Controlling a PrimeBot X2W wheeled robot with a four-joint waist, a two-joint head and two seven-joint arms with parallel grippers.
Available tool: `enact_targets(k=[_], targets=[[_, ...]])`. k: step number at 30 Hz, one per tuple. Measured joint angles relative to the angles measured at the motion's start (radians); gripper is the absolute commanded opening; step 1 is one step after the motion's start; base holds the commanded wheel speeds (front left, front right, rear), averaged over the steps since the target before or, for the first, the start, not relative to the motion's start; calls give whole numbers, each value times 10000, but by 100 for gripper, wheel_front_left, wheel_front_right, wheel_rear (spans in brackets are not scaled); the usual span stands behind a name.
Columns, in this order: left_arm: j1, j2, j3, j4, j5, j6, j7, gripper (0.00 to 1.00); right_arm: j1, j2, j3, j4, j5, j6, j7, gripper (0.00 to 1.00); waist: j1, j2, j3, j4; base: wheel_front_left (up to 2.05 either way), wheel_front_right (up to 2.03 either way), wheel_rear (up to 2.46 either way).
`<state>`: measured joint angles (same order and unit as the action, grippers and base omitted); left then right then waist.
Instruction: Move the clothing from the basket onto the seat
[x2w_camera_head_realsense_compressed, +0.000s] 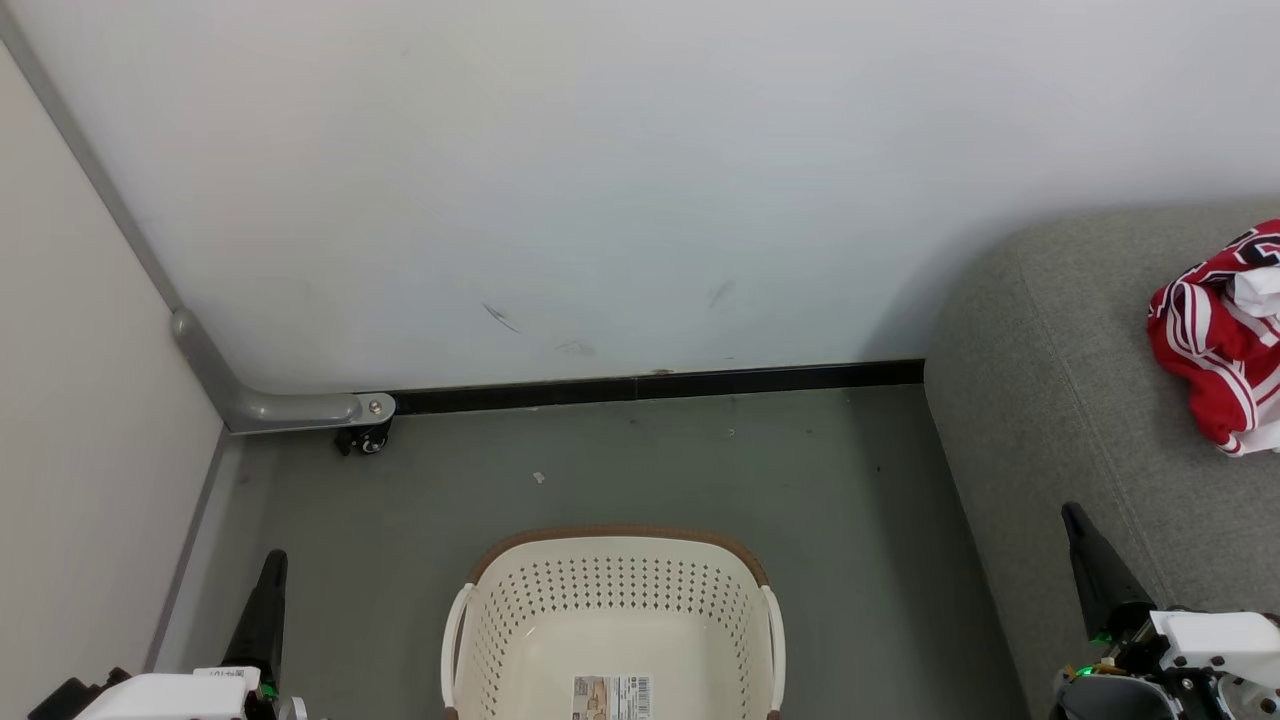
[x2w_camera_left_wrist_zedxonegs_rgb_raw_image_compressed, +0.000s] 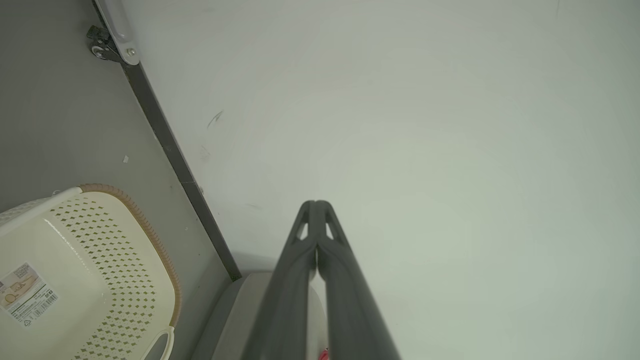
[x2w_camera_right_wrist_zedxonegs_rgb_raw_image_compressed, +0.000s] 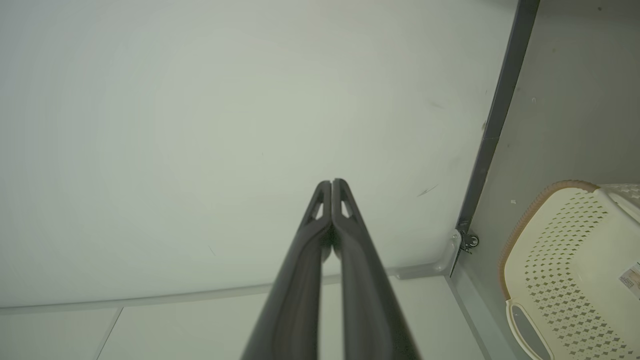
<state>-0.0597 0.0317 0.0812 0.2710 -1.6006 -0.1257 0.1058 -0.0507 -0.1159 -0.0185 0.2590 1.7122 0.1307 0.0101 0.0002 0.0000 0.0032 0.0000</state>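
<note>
We are seeing clothing (x2w_camera_head_realsense_compressed: 1215, 340) bunched on seat (x2w_camera_head_realsense_compressed: 1060, 400), basket (x2w_camera_head_realsense_compressed: 615, 590) showing none. Left gripper (x2w_camera_left_wrist_zedxonegs_rgb_raw_image_compressed: 316, 207), right gripper (x2w_camera_right_wrist_zedxonegs_rgb_raw_image_compressed: 331, 186) both sitting closed, empty. Risk, we are judging: right gripper swinging, nudging clothing off seat.

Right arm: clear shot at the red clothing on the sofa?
Probably yes. Nothing lies between the right gripper and the clothing, just bare seat. Jaws are shut, so they'd need opening first.
</note>
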Motion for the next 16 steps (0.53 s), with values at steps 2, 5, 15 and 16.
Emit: enact_targets(k=[2,5,15,16], targets=[[0,0,0,0,0,0,0,0,0,0,-4,2,-46,0,0,0,0,0,0,0,0,0,0],[0,0,0,0,0,0,0,0,0,4,-6,2,-69,0,0,0,0,0,0,0,0,0,0],[0,0,0,0,0,0,0,0,0,13,-21,4,-69,0,2,0,0,0,0,0,0,0,0],[0,0,0,0,0,0,0,0,0,13,-23,6,-69,0,2,0,-1,0,0,0,0,0,0]])
